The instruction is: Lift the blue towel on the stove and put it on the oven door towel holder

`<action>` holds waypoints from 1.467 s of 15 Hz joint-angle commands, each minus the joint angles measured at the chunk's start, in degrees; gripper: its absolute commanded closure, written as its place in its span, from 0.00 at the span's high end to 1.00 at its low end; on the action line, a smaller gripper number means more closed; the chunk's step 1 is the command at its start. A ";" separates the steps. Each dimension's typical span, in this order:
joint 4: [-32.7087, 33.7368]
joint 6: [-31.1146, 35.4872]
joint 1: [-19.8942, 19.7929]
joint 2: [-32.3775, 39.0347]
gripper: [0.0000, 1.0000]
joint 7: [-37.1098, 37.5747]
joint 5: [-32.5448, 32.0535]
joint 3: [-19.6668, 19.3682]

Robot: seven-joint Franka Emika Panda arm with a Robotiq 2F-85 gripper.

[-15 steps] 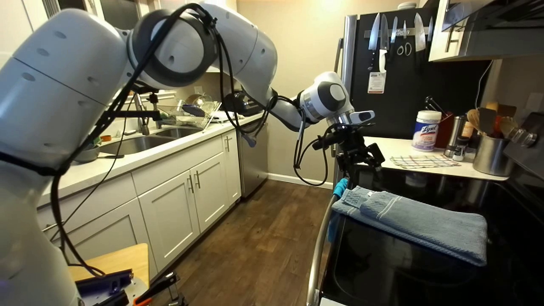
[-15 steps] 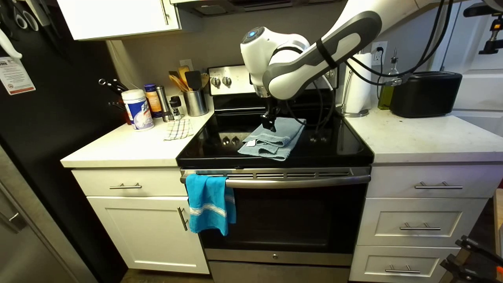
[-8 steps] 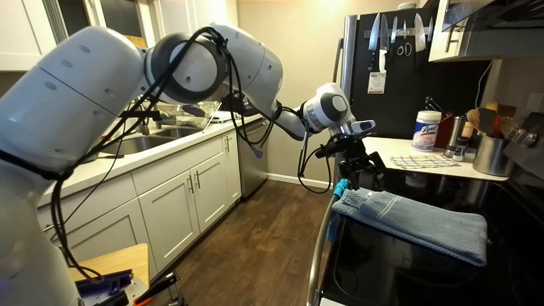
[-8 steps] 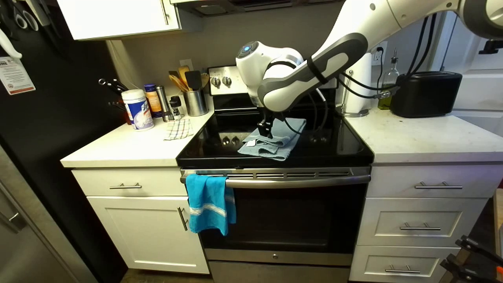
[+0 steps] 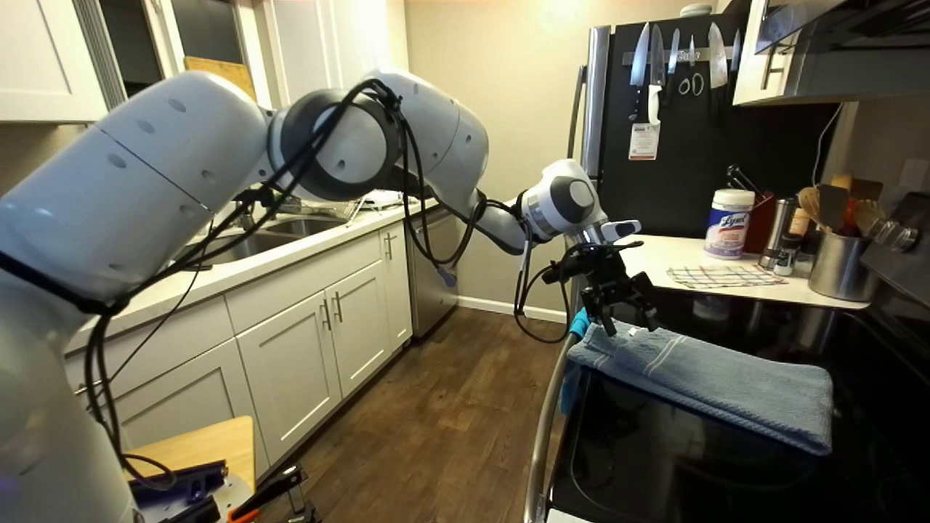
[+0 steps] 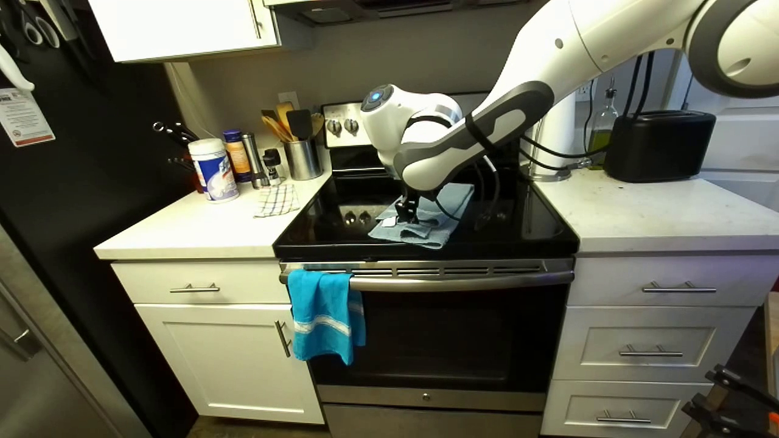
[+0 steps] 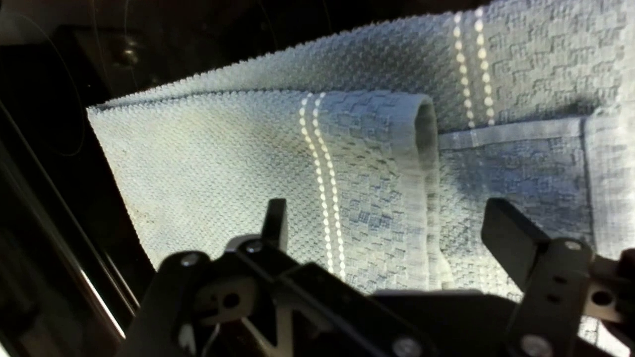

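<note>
Holding my claw (image 7: 385, 213) spread over folded blue towel (image 5: 734, 381); can't tell contact. Towel lies on glossy blk stove (image 6: 505, 234). Turquoise cloth (image 6: 322, 313) hangs nr end of oven door towel holder (image 6: 456, 284). Wht counters (image 6: 657, 213) flank stove; dk wood floor (image 5: 436, 407), blk fridge (image 5: 705, 196) beside one.

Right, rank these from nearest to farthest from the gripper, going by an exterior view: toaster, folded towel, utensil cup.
1. Folded towel: below the gripper.
2. Utensil cup: left of the stove in that view.
3. Toaster: far right, past the stove.
</note>
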 commanded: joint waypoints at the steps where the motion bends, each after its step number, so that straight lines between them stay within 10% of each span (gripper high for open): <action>1: 3.68 -0.23 0.82 3.19 1.00 -0.63 -0.16 -1.82; 22: 9.60 0.36 1.89 6.76 1.00 -2.12 0.62 -3.90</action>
